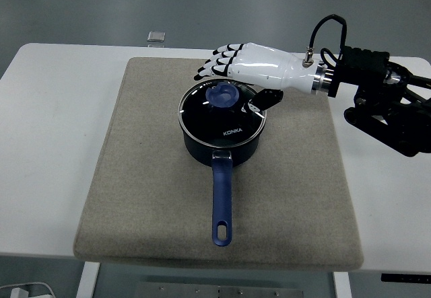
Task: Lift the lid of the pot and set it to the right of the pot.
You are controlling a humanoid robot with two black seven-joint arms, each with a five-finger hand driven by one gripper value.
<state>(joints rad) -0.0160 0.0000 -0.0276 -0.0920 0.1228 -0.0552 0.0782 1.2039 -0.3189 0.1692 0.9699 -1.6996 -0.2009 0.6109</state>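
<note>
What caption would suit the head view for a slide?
Right hand hovers open above the blue knob of the pot lid, which sits on the pot on a grey mat.

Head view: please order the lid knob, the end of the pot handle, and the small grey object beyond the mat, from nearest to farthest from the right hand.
From the right hand:
1. Lid knob, just below the fingers.
2. Small grey object, far left.
3. Pot handle end, near edge.

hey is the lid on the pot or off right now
On. The glass lid sits level on the pot rim, its blue knob uncovered; the right hand hovers behind it, fingers open.
</note>
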